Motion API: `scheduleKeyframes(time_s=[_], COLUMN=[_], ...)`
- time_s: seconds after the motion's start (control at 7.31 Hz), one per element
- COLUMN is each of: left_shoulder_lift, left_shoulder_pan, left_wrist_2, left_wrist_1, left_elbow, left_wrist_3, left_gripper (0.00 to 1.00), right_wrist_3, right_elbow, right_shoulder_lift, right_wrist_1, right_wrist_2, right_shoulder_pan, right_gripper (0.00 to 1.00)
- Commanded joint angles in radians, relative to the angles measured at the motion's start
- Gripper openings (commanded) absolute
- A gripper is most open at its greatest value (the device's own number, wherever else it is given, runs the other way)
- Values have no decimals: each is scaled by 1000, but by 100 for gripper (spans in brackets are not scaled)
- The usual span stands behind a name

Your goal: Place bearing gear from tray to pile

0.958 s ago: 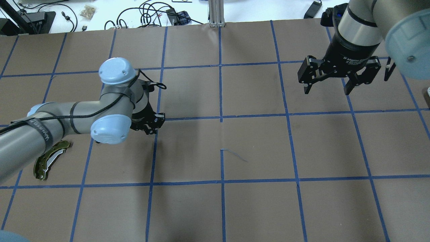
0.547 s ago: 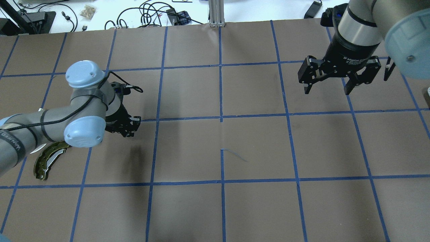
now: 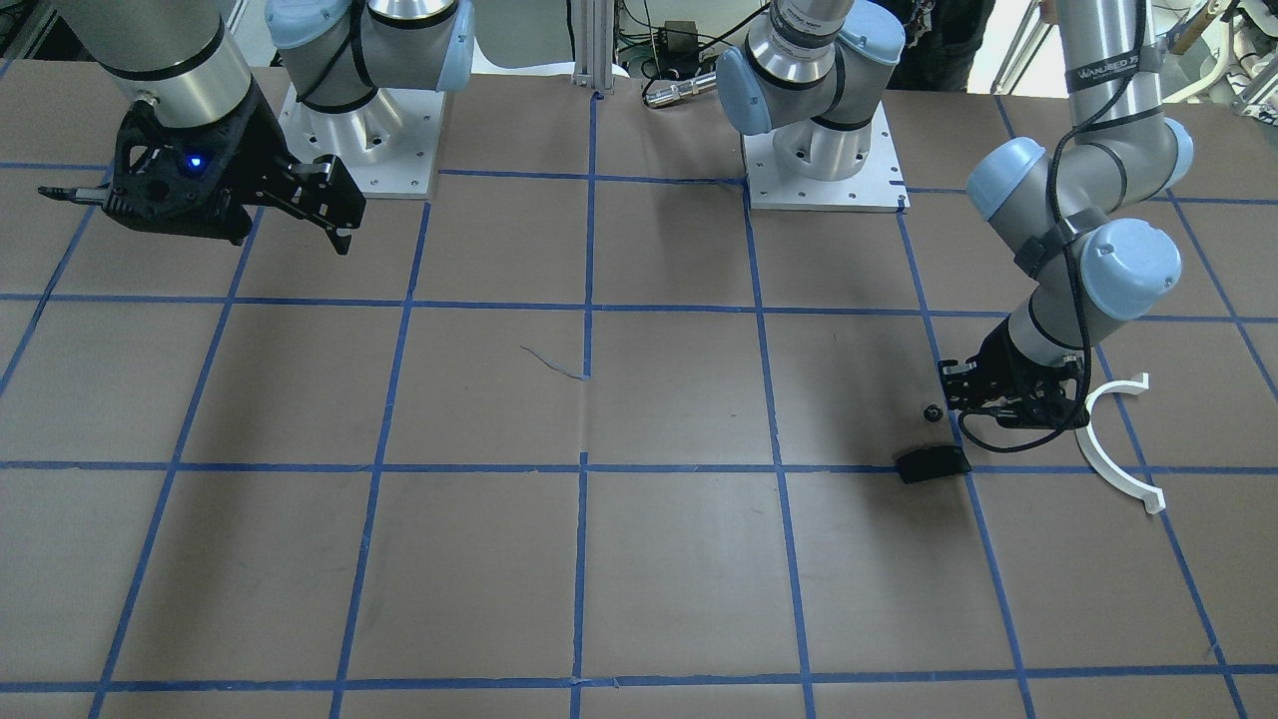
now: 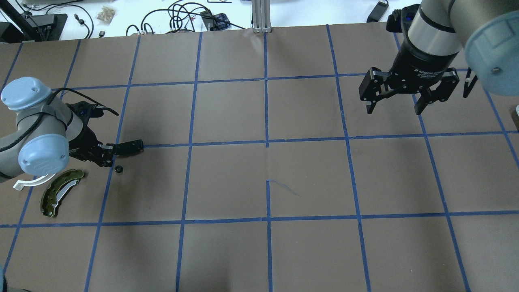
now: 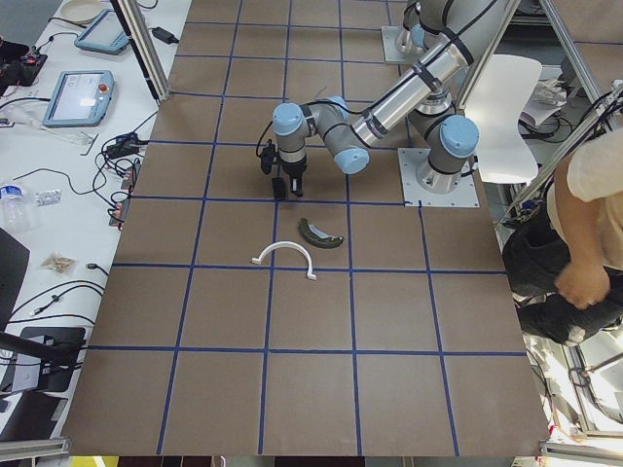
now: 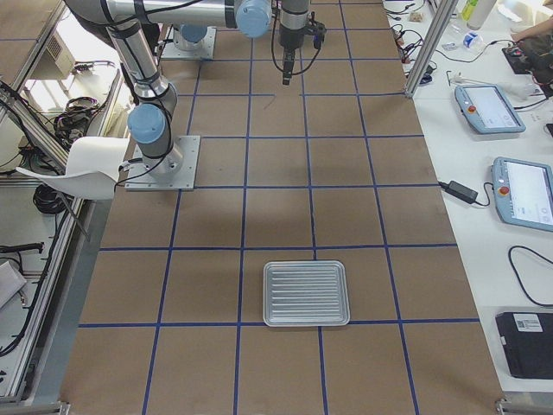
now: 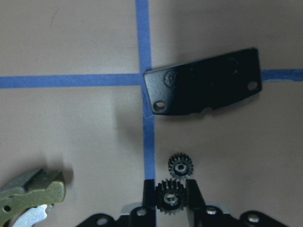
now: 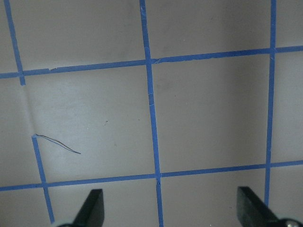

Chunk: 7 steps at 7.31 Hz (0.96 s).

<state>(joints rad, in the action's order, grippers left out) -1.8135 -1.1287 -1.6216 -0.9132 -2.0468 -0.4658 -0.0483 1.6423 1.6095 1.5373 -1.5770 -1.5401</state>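
Left gripper (image 7: 171, 190) narrowed to a small gap, pinching a black bearing gear (image 7: 172, 199) by its toothed rim between the two fingertips. Held flat, bore facing the wrist camera, probably so as to land level rather than roll. Appears raised off the table (image 4: 308, 178), looming larger than a second, loose gear (image 7: 180, 165) lying just ahead of the fingertips.

Just beyond that, flat black plate (image 7: 203, 87) beside a tape crossing. Olive-green brake shoe (image 4: 61, 192) off to one side, white half-ring arc (image 3: 1113, 439) near the shoe. Together, the pile, so carried gear judged already over its destination, near but apart from every part.

Judged step: lowering and release. Needs only a spread of the fingers, with care not to come down on the loose gear.

Tray (image 6: 307, 294) well apart toward the table's other end, bare as far as can be told. Right gripper (image 4: 394, 109) spread wide, holding nothing, hanging above the table on its own side, likely parked out of the way.
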Motion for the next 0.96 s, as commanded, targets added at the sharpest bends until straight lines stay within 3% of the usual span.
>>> scheduleKeyframes(time_s=[0.0,0.14,0.27,0.82], left_shoulder_lift=[-20,-21,-20,-15], left_shoulder_pan=[3,3,3,3], left_wrist_2=[-3,-3,-6,-9], left_wrist_1=[0,0,0,-12], left_elbow=[11,-1,2,13], left_wrist_3=[-8,-7,-10,-11], left_gripper=[0,7,99,100], right_wrist_3=[2,1,-1,-2], right_elbow=[1,-1,-1,1], right_shoulder_lift=[0,1,1,3], right_wrist_1=[0,0,0,-3], right_wrist_2=[0,0,2,8], right_shoulder_pan=[0,0,0,0], right_gripper=[100,100,100,100])
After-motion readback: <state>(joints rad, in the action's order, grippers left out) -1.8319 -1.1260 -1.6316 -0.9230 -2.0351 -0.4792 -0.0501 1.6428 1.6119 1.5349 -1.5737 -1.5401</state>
